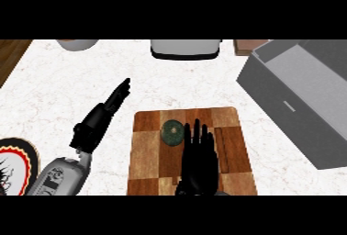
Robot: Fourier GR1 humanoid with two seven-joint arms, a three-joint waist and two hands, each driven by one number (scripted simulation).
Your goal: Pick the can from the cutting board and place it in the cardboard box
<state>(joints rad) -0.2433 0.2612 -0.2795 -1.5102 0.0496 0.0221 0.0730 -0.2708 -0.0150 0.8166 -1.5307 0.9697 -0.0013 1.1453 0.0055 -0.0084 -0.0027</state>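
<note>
Green-topped can (172, 132) stands upright on the cutting board (152, 156), just left of the right robot hand's fingertips; touching or not, can't tell. The right robot hand (197, 158) is over the board's middle, fingers straight & together, pointing away from the robot, released, holding nothing. Grey box (298, 96) w/ open top sits well right of that hand & further out, off the board on the white surface (68, 92). The left robot hand (102, 120) is left of the board, fingers straight, pointing out & to the right, also holding nothing. A plate (17, 160) w/ red & black rim lies left of the left forearm (61, 176). Beyond both hands, at the far edge: a white appliance (186, 48) & a pale bowl (77, 43).
</note>
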